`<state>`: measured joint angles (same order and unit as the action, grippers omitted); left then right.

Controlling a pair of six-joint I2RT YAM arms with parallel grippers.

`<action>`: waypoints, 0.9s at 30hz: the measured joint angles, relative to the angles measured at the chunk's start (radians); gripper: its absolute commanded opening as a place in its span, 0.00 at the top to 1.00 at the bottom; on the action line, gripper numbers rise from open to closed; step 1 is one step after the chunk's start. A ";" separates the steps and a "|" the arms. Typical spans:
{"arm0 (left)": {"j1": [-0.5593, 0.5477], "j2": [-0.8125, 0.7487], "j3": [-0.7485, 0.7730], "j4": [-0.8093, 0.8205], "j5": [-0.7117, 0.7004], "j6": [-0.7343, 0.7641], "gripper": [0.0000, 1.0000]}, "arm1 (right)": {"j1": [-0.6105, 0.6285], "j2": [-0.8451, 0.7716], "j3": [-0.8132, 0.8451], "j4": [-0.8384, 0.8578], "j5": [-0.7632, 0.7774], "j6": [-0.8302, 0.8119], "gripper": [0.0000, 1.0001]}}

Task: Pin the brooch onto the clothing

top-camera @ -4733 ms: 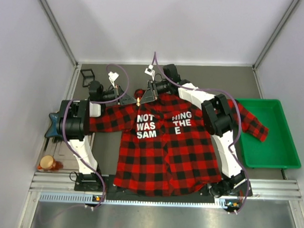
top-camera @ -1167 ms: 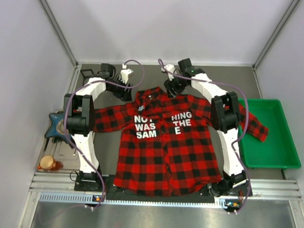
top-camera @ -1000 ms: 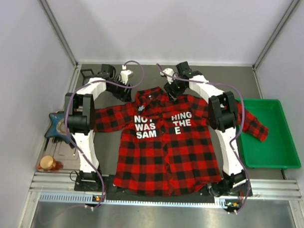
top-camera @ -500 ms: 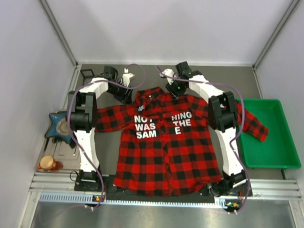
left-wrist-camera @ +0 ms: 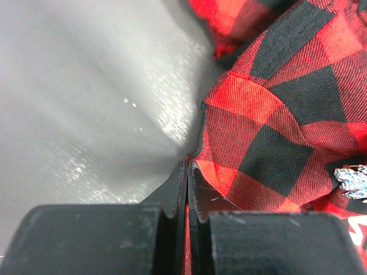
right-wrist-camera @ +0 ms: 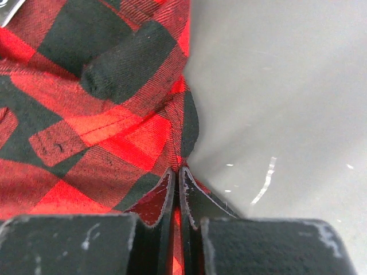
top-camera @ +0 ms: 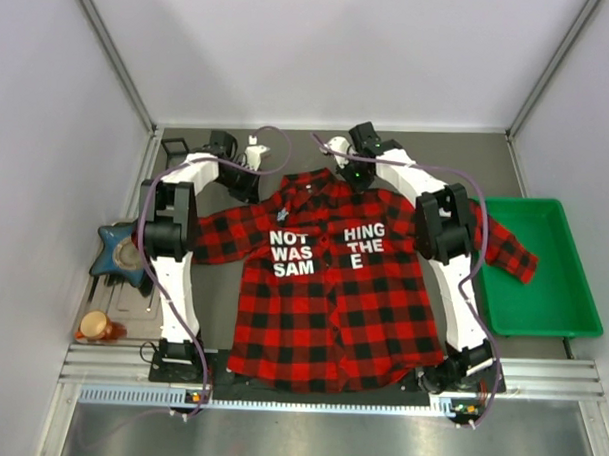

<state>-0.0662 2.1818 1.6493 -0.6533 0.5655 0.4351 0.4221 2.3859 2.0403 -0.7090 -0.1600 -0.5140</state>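
Both pincers are shut, each nipping the shirt (top-camera: 332, 299) at its top edge.

- left pincer (left-wrist-camera: 187, 167): fingers pressed together with a thin strip of red cloth showing in the slit. The tips sit right at the hem, where the plaid meets the bare grey table (left-wrist-camera: 86, 103).
- right pincer (right-wrist-camera: 178, 171): same grip. Fingers are together on a fold of the hem, red cloth shows between them, and the table is off to the right.

Top view: the shirt lies flat, front up, collar at the far end, sleeves spread. The left pincer is on the shoulder left of the collar and the right pincer is on the shoulder right of it.

brooch (left-wrist-camera: 351, 175): on the shirt front, pale blue-white, glittery, with a jagged leaf shape.
- In the left wrist view it sits at the far right edge, to the right of the fingertips and roughly level with them. Plaid cloth lies between, so it is not touching the fingers.
- From above it sits just above the white "NOT" lettering and below the collar. It lies between the two pincers, nearer the left one.
- I can't tell whether its pin goes through the cloth.

Also on the table:
- a green tray (top-camera: 552, 307) at the right, with one sleeve cuff lying over its left side
- a dark blue star-shaped thing (top-camera: 112, 251) at the left edge
- an orange-brown round thing (top-camera: 96, 326) at the left edge
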 measured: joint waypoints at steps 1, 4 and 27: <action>0.000 0.006 0.012 0.002 -0.003 -0.003 1.00 | -0.003 0.005 0.011 -0.008 0.017 0.007 1.00; 0.001 0.036 0.058 0.015 -0.016 -0.020 1.00 | -0.023 0.035 0.066 -0.011 0.084 0.037 1.00; 0.018 0.119 0.191 0.183 -0.314 -0.127 1.00 | -0.082 0.116 0.143 0.136 0.389 0.072 0.96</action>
<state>-0.0483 2.3009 1.8404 -0.4702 0.2512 0.3077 0.3401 2.5023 2.1830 -0.5728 0.2295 -0.4416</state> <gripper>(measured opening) 0.010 0.008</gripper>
